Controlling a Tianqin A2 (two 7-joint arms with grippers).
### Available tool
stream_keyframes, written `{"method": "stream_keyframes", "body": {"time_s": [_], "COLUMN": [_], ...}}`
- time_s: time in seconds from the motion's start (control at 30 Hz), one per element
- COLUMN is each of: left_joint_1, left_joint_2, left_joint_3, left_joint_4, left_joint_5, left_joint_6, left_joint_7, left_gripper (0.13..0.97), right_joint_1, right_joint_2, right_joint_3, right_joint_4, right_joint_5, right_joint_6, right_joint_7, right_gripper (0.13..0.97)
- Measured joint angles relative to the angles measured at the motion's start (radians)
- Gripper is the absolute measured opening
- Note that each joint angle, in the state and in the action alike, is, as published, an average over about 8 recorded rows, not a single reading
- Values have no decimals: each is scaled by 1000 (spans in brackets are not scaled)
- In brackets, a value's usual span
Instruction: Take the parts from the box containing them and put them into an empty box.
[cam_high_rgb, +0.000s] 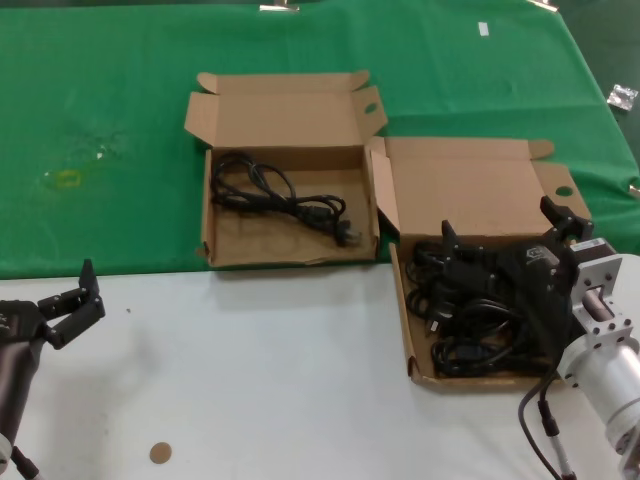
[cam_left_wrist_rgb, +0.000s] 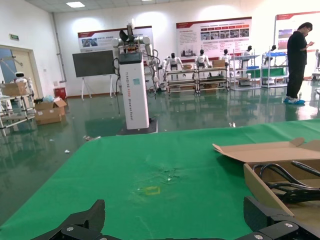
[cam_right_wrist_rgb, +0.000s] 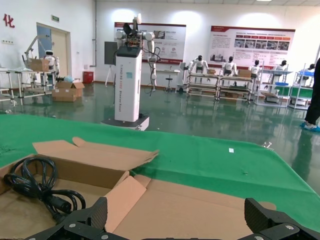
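Observation:
The nearly square box (cam_high_rgb: 404, 300) sits at the right, and several black cords (cam_high_rgb: 480, 322) are piled in it. Its broad lid (cam_high_rgb: 470, 190) lies open behind and also shows in the right wrist view (cam_right_wrist_rgb: 200, 210). My right gripper (cam_high_rgb: 500, 222) hovers open and empty over the far part of the pile; the right wrist view (cam_right_wrist_rgb: 177, 220) shows it holding nothing. The wider box (cam_high_rgb: 260, 240) sits to the left and holds one looped cord (cam_high_rgb: 285, 200), which also shows in the right wrist view (cam_right_wrist_rgb: 30, 182). My left gripper (cam_high_rgb: 75, 300) is parked open at the near left.
A green cloth (cam_high_rgb: 100, 120) covers the far half of the table; the near half is white (cam_high_rgb: 250, 380). A small brown disc (cam_high_rgb: 160, 452) lies near the front edge. A yellow mark (cam_high_rgb: 65, 178) is on the cloth at the left.

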Motion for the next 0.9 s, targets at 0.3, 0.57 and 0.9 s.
{"method": "stream_keyframes", "body": {"time_s": [0.3,0.57,0.9], "left_joint_1": [0,0,0], "left_joint_2": [0,0,0], "left_joint_3": [0,0,0], "left_joint_4": [0,0,0], "left_joint_5": [0,0,0], "left_joint_6": [0,0,0], "left_joint_7": [0,0,0], "left_gripper": [966,966,966], "right_joint_1": [0,0,0], "right_joint_2": [0,0,0], "right_joint_3": [0,0,0], "right_joint_4": [0,0,0], "right_joint_5": [0,0,0], "right_joint_6": [0,0,0], "right_joint_7": [0,0,0], "right_gripper": [966,966,966]}}
